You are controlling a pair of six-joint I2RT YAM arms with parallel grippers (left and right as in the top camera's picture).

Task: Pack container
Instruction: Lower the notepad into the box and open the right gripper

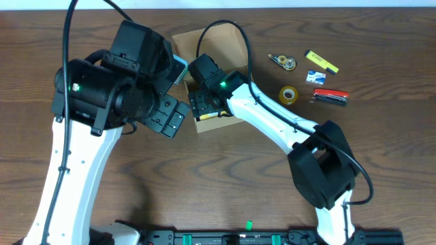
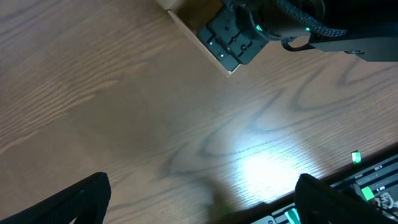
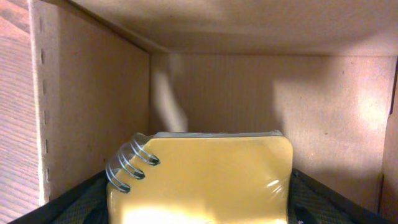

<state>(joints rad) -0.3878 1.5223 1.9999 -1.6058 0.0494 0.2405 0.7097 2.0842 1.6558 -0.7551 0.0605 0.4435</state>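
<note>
The container, a tan cardboard box with its flap open, sits at the table's upper middle. My right gripper reaches down into it. In the right wrist view a yellow spiral-bound notebook lies between the right gripper's fingers, inside the container's brown walls. No gap shows on either side of the notebook, so contact is unclear. My left gripper hovers left of the box, and its wrist view shows the left gripper open over bare wood, with the container's corner at top.
Right of the box lie a correction-tape dispenser, a yellow marker, a small blue-and-white packet, a yellow tape roll and a red pocket knife. A black rail runs along the front edge.
</note>
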